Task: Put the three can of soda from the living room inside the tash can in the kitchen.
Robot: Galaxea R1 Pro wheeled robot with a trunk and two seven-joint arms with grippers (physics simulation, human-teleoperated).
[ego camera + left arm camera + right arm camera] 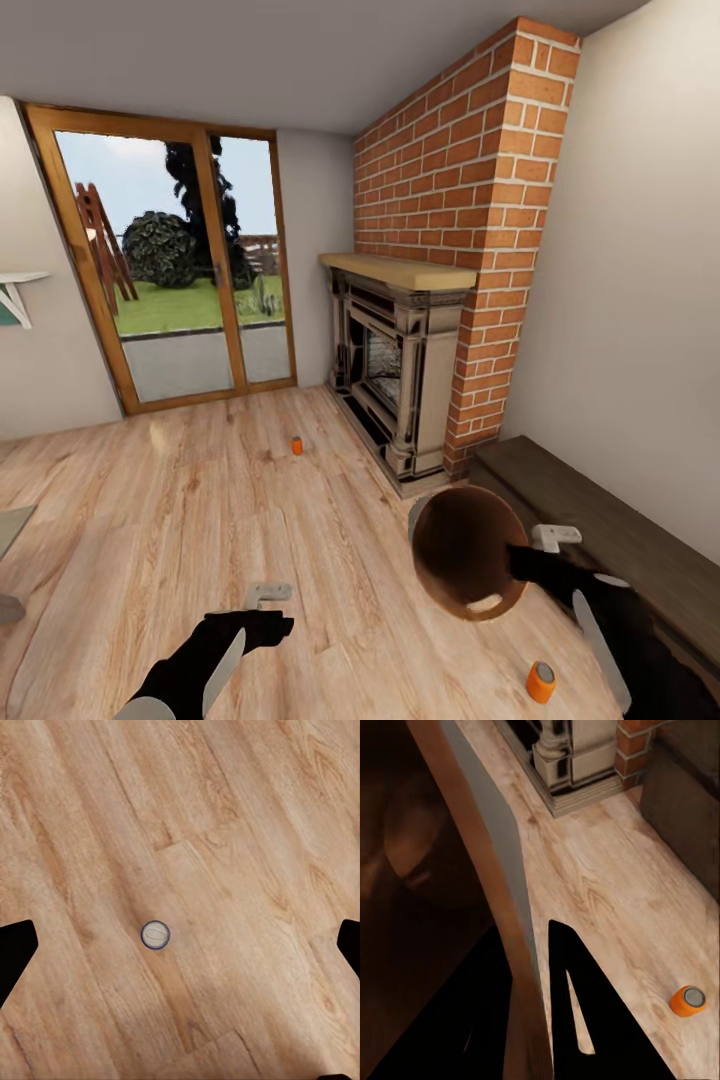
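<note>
A: The living room has a light wood floor [200,500], glass doors at the far left, and the brick chimney [470,200] with the fireplace [400,380] at the far right, a dark bench [600,530] running along the right wall. Where do the cans stand?

B: One orange can [296,445] sits far out on the floor before the fireplace, a second orange can [541,682] near the robot at the right, just by the bench. The left wrist camera looks straight down on a blue-rimmed can top [155,935], well below the left end effector [180,945], whose fingers are spread wide with nothing between them.

A: And the trash can [465,550]?

B: It is lifted and tilted, mouth toward the head camera. The right end effector [529,997] is clamped on its rim, one finger inside and one outside.

A: What could go wrong?

B: I judge a rim pinch weak, so the bin may swing or slip. The tilted bin also hides floor, so the arm may knock the near orange can rolling under the bench. The left descent could tip the blue can if off centre
</note>
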